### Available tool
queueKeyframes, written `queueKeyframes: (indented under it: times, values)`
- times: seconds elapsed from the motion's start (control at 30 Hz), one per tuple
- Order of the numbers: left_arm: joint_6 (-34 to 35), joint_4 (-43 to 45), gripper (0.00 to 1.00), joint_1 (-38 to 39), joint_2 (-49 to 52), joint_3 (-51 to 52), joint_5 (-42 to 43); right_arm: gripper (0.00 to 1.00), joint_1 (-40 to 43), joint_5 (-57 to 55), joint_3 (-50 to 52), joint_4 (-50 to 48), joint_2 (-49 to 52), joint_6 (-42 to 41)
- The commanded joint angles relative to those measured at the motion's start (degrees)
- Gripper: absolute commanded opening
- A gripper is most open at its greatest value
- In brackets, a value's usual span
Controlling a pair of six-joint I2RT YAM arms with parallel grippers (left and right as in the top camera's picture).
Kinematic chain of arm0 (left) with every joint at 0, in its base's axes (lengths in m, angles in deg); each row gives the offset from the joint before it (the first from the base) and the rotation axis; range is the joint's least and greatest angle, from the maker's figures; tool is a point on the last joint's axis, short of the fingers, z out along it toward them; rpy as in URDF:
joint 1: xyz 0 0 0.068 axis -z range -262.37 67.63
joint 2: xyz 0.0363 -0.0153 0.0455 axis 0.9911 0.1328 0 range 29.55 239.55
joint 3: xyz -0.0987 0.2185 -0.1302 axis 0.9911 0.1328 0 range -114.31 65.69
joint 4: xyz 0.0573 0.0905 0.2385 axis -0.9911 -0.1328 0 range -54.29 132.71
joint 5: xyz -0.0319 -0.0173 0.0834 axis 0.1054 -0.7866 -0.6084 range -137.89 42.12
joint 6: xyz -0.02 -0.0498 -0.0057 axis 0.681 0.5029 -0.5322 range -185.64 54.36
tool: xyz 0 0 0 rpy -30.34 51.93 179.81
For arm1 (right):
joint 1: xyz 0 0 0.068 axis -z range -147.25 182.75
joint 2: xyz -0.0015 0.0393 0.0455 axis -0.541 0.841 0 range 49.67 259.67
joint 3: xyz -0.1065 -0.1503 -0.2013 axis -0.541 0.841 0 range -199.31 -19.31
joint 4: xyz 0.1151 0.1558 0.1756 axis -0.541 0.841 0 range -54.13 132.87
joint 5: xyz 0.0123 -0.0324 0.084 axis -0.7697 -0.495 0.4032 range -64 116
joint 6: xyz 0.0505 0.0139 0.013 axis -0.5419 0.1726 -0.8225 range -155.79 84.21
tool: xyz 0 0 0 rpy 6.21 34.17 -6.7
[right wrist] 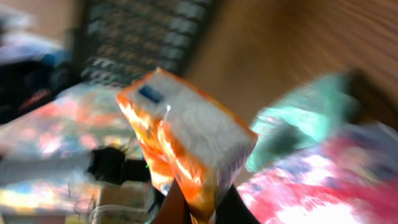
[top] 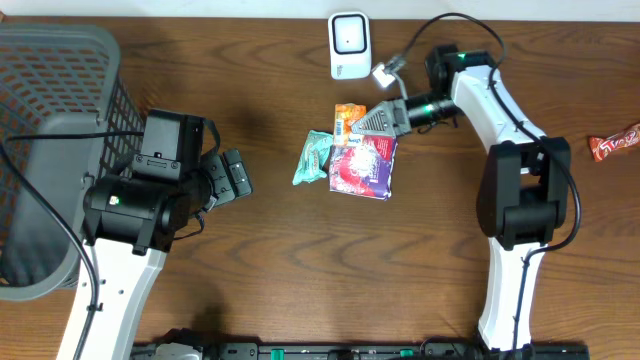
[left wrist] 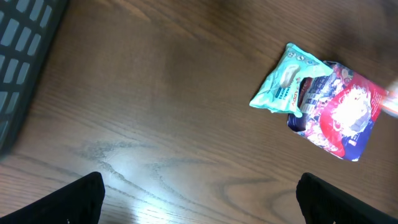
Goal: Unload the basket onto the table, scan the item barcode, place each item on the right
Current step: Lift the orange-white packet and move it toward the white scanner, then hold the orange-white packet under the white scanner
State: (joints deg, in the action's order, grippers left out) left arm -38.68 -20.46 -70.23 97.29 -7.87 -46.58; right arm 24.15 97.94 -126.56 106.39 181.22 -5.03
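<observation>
Wood tabletop (top: 300,270) beneath scanner (top: 348,45)

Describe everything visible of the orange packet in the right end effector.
The orange packet is a glossy pouch, orange at its edges with a white panel and a small blue mark. The right end effector is shut on one end, holding it tilted. From overhead it shows at the far edge of the purple-red bag, near the teal packet. Blur hides any barcode.
</observation>
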Motion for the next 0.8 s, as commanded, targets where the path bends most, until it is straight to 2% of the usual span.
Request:
queueKeyframes:
  times: [0.0,0.17,0.27,0.33,0.43,0.5,0.6,0.77]
  values:
    - [-0.3,-0.2,0.98,-0.2,0.1,0.3,-0.5,0.01,-3.7,-24.4,-1.0,-6.0,0.2,-35.1]
    - [-0.3,-0.2,0.98,-0.2,0.1,0.3,-0.5,0.01,-8.9,-46.4,-8.5,-8.2,0.2,-46.3]
    - [-0.3,-0.2,0.98,-0.2,0.1,0.3,-0.5,0.01,-12.2,-58.6,-19.0,-7.9,0.2,-47.1]
    - [-0.3,-0.2,0.98,-0.2,0.1,0.3,-0.5,0.01,-13.6,-65.0,-23.6,-8.3,0.2,-47.1]
    - [-0.3,-0.2,0.98,-0.2,0.1,0.3,-0.5,0.01,-15.8,-80.3,-28.5,-12.2,0.2,-46.5]
    - [-0.3,-0.2,0.98,-0.2,0.1,0.3,-0.5,0.01,-17.3,-88.7,-28.8,-16.9,0.2,-41.3]
    - [-0.3,-0.2,0.98,-0.2,0.1,0.3,-0.5,0.01,-19.3,-94.6,-28.5,-22.5,1.5,-27.1]
    - [-0.3,-0.2,0.98,-0.2,0.1,0.3,-0.5,0.01,-20.7,-107.3,-28.5,-29.0,6.3,-19.7]
